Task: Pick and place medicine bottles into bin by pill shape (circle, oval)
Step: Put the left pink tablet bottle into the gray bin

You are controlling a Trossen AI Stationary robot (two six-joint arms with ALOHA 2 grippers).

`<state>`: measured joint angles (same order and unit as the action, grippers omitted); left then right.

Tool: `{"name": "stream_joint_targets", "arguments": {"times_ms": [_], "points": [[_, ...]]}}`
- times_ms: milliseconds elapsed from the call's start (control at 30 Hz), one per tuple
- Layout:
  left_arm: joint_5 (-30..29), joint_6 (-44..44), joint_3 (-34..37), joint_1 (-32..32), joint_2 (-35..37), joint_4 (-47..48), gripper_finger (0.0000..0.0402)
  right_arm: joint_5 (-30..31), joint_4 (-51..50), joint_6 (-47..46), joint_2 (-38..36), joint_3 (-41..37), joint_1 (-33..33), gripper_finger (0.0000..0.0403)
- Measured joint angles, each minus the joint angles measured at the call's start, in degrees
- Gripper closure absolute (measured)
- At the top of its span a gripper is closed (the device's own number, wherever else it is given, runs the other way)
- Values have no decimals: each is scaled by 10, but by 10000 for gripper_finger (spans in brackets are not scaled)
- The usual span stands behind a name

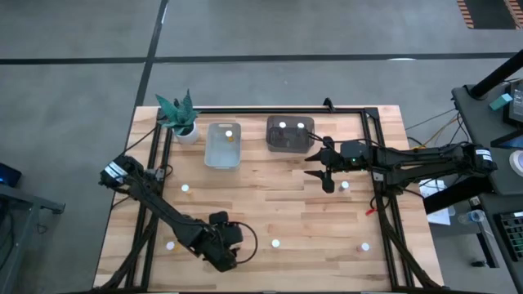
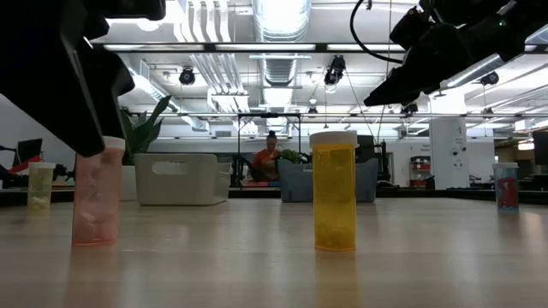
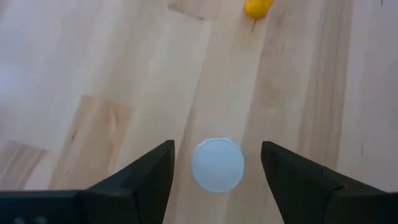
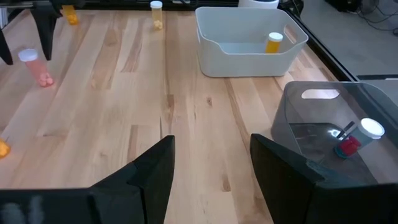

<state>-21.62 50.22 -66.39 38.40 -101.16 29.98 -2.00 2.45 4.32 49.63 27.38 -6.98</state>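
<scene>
Several small medicine bottles with white caps stand on the wooden table [image 1: 270, 204]. My left gripper [image 3: 216, 152] points down at a slant near the front edge and is open. Its fingers stand on either side of the white cap [image 3: 217, 164] of a pale pink bottle [image 2: 96, 201] without touching it. My right gripper [image 1: 320, 166] is open and empty, in the air next to the dark bin [image 1: 288, 140]. The dark bin holds two bottles [image 4: 357, 138]. The white bin [image 1: 222, 147] holds one orange bottle [image 4: 274, 42].
Loose bottles [image 1: 344, 185] stand at the left [image 1: 185, 188], front left [image 1: 170, 244], front middle [image 2: 334, 190], front right [image 1: 364, 247] and under the right arm. A potted plant [image 1: 181, 114] stands at the back left. A dark frame [image 1: 376, 147] edges the table.
</scene>
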Motion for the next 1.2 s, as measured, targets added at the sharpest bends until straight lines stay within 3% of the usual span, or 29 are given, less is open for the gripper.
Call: {"name": "stream_joint_targets", "arguments": {"times_ms": [467,667,833,1200], "points": [[1,-6,0,-1,0,5,306,0,0,-2,0,0,0,202],[3,-42,-7,-12,11,9,298,0,-1,-5,0,0,0,202],[3,-92,-14,-53,60,47,293,0,-1,-7,1,-1,0,202],[-24,-230,-7,-239,215,116,291,0,0,-9,1,-1,0,202]]}}
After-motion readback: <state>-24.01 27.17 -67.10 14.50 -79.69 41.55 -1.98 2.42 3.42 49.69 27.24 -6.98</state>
